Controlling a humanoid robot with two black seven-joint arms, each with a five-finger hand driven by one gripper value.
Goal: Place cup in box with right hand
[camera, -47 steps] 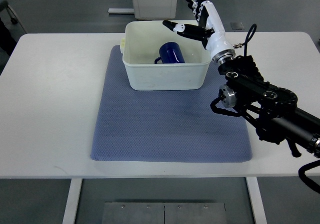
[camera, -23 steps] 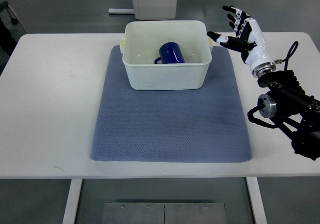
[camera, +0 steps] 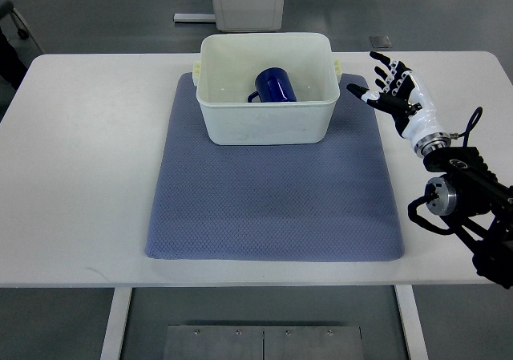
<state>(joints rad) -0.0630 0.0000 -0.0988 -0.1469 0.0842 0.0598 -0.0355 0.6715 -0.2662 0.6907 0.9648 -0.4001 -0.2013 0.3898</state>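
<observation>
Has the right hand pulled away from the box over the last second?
Yes. The right hand was over the box's far right rim; now it is off to the box's right, nearer the robot, open and empty.

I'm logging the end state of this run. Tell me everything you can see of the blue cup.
The blue cup is dark, glossy blue and looks ceramic or glazed. It lies tipped on its side inside the white plastic box, by the middle of the near wall. Its handle sticks out at the lower left, close to the floor. Only the box appears to touch it. The right robot hand is open over the table, apart from the box. The cup's opening is not clearly visible.
</observation>
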